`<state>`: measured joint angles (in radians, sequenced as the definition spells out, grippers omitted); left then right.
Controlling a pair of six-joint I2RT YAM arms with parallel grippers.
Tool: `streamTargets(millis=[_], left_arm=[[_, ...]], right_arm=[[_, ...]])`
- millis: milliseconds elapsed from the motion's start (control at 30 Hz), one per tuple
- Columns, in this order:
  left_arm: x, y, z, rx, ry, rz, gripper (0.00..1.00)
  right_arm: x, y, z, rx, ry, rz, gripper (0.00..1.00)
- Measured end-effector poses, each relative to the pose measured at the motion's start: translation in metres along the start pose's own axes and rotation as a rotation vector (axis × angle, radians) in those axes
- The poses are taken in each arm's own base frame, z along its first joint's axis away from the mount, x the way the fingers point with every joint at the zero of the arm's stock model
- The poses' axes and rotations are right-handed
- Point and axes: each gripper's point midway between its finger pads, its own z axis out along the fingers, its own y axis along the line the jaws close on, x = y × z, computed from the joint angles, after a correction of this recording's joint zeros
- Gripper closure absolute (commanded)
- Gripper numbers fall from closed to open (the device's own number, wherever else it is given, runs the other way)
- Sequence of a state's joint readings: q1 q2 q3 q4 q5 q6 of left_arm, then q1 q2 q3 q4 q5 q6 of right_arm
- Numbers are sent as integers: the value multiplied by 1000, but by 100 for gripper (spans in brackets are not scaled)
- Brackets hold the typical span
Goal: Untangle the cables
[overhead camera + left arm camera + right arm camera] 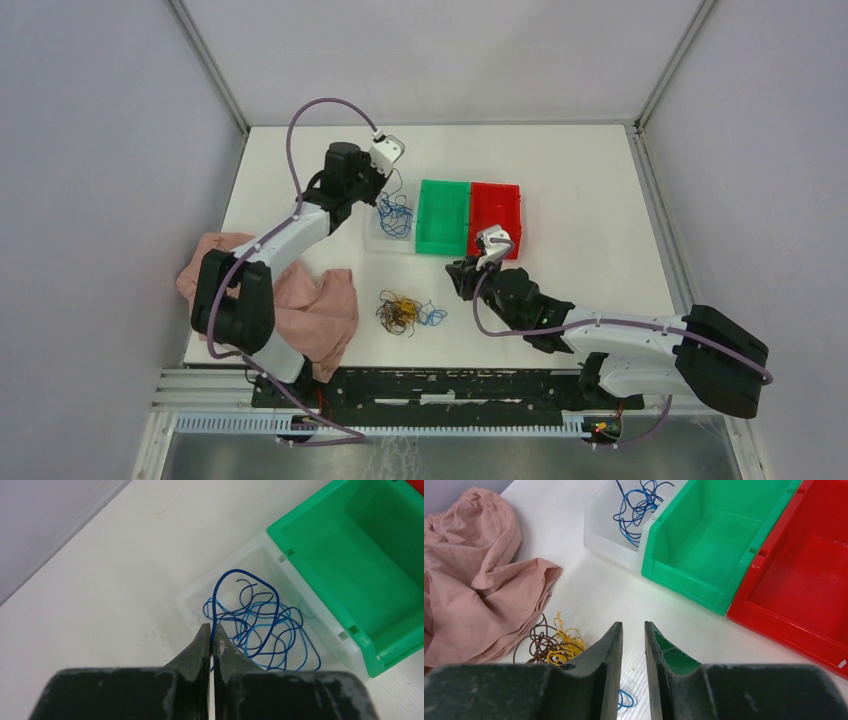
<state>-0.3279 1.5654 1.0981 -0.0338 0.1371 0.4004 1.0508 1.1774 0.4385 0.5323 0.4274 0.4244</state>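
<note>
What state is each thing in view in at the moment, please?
left fingers: shut on a blue wire above the clear bin
right fingers: slightly apart, holding nothing
clear bin: holds loose blue wires
green bin: empty
red bin: empty
wire tangle: knotted, lying on the table
cloth: crumpled

Left gripper (pixel 212 630) pinched tight, far forward; right gripper (pixel 633 626) slightly apart, raised well above the table.
</note>
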Motion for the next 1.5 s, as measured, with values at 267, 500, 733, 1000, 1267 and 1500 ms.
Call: streamTargets(millis=[267,500,733,1000,1267,1500], left_arm=[[7,-45,44,116,68,30,97],[42,-53,63,134,159,25,97],[57,-51,64,121,194,35,77],[41,-34,52,171,230,34,36],[21,-13,30,179,212,0,33],[13,-43,12,322,205,14,30]], right_arm=[[2,-5,-1,12,0,1,72],[-2,-11,0,25,-11,8,72],[-1,-16,3,36,-5,12,72],[-2,-17,3,37,-6,18,71],[-9,-15,-2,25,-17,41,69],[-11,-14,-4,17,-16,52,62]])
